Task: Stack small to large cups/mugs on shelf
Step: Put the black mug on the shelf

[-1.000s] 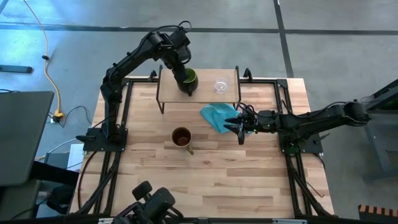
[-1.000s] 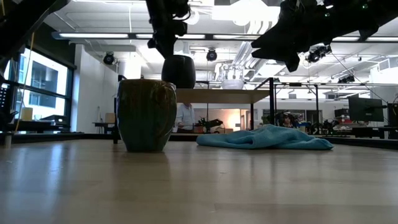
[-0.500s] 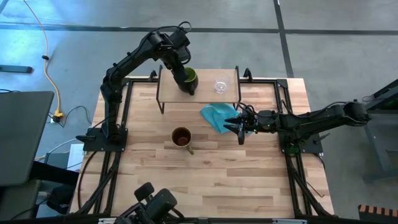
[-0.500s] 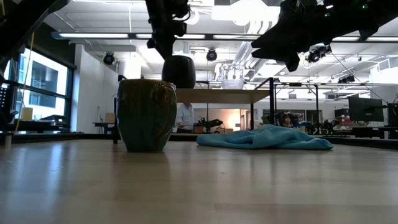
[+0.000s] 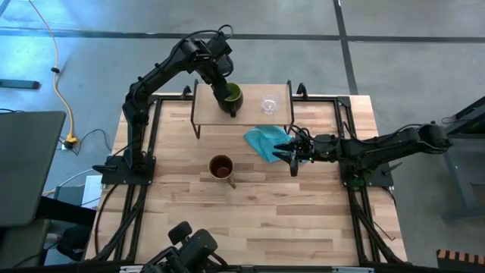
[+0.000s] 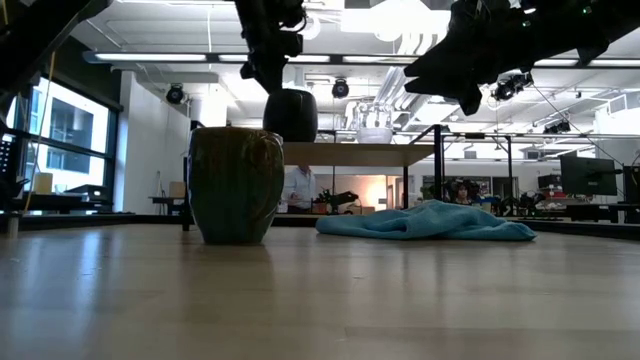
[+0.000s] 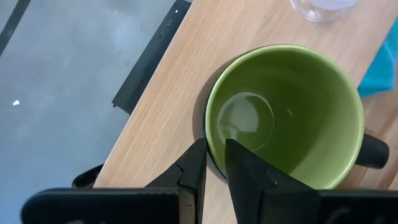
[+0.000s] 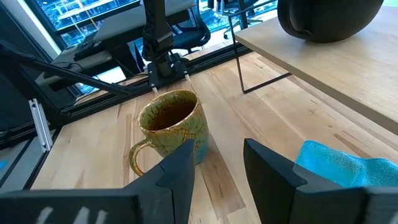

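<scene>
Above the shelf (image 5: 204, 114), the left gripper (image 7: 211, 163) is pinching the green mug's (image 5: 232, 97) rim just clear of the board, risking a tilt or a knock against the glass cup (image 5: 269, 104) nearby, while the right gripper (image 5: 292, 156) is hanging open over the cloth (image 5: 263, 141).

Glass cup (image 7: 323, 7) cropped by frame edge.

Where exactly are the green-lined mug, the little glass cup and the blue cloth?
Green-lined mug (image 7: 292, 112): left wrist view, on its green inner wall.
Glass cup (image 5: 269, 104): high view, on its middle.
Blue cloth (image 6: 430, 220): low view, on its folded middle.
</scene>
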Controlling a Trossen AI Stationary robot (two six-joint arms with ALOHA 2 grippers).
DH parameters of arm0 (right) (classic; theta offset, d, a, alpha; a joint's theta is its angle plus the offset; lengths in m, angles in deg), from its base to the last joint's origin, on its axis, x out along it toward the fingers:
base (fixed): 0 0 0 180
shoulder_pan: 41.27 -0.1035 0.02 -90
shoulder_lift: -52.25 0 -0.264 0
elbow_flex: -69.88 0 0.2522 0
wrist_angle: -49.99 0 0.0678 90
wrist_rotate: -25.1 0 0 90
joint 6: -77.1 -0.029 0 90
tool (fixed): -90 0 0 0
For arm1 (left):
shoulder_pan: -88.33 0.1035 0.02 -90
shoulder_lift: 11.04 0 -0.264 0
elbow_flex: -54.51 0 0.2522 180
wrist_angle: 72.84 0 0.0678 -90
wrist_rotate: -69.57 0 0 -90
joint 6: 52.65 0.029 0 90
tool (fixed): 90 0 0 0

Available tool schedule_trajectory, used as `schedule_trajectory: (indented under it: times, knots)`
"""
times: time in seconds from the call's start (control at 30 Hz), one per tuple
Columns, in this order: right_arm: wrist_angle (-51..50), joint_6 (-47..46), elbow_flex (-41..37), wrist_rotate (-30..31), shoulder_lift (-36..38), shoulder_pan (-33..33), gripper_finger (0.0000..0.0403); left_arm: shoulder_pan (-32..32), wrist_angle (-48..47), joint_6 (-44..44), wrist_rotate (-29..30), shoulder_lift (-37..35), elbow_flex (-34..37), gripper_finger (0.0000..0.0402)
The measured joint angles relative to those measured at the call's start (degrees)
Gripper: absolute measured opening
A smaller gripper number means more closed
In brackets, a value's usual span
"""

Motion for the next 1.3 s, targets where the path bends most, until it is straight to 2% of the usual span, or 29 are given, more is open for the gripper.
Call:
schedule_trajectory:
  times: [1.1, 1.3]
  knots:
    - [0.06, -1.42, 0.00, 0.02, 0.02, -0.04, 0.0128, -0.87, 3.57, -0.57, -0.20, 2.45, 0.00, 0.0046]
    - [0.04, -1.29, 0.00, 0.01, 0.02, -0.04, 0.0128, -0.84, 4.11, -1.68, -0.15, 2.51, 0.02, 0.0019]
